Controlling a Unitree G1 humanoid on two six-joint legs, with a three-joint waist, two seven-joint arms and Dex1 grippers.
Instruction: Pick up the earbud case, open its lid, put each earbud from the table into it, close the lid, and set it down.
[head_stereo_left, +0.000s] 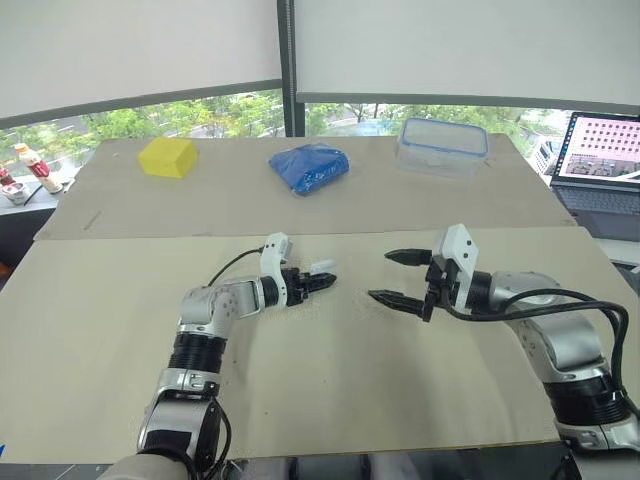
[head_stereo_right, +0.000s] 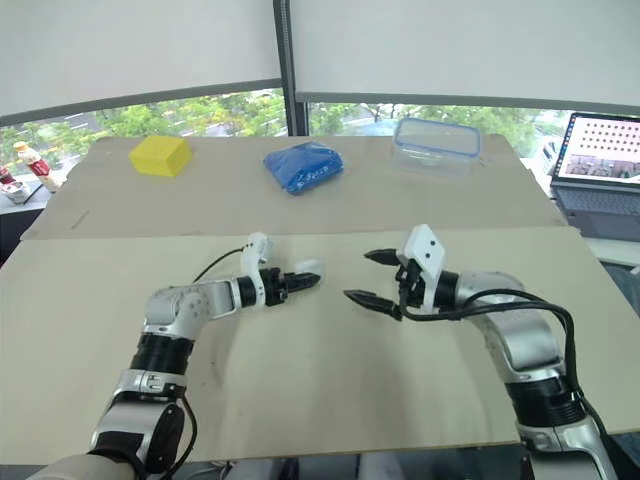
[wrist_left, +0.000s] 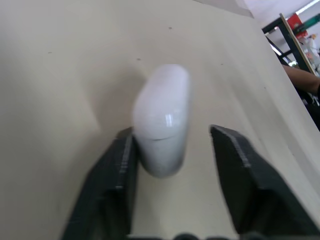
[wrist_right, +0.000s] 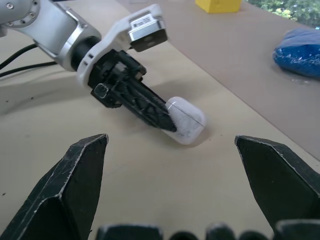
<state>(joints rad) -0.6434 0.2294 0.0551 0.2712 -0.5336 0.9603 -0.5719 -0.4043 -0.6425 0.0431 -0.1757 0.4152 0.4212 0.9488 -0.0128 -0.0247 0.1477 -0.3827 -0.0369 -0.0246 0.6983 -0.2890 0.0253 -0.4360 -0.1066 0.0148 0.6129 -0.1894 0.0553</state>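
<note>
Closing in on the earbud case (wrist_left: 161, 120): one of them, white, glossy, pill-shaped, with a thin seam across it and the lid down. It lies on the table (head_stereo_left: 300, 380) near the middle. The left gripper (head_stereo_left: 325, 280) straddles it with its fingers parted. Up close in the left wrist view, one finger (wrist_left: 112, 175) touches the case's side while the other stands apart with bare table between. At the case's 3 o'clock hangs the right gripper (head_stereo_left: 395, 278), spread wide and holding nothing. The head views take in the far side: one yellow block (head_stereo_left: 167, 157) at 11 o'clock, one blue bag (head_stereo_left: 310, 167) at 12, one clear container (head_stereo_left: 441, 145) at 1, and one laptop (head_stereo_left: 603, 160) at 2.
</note>
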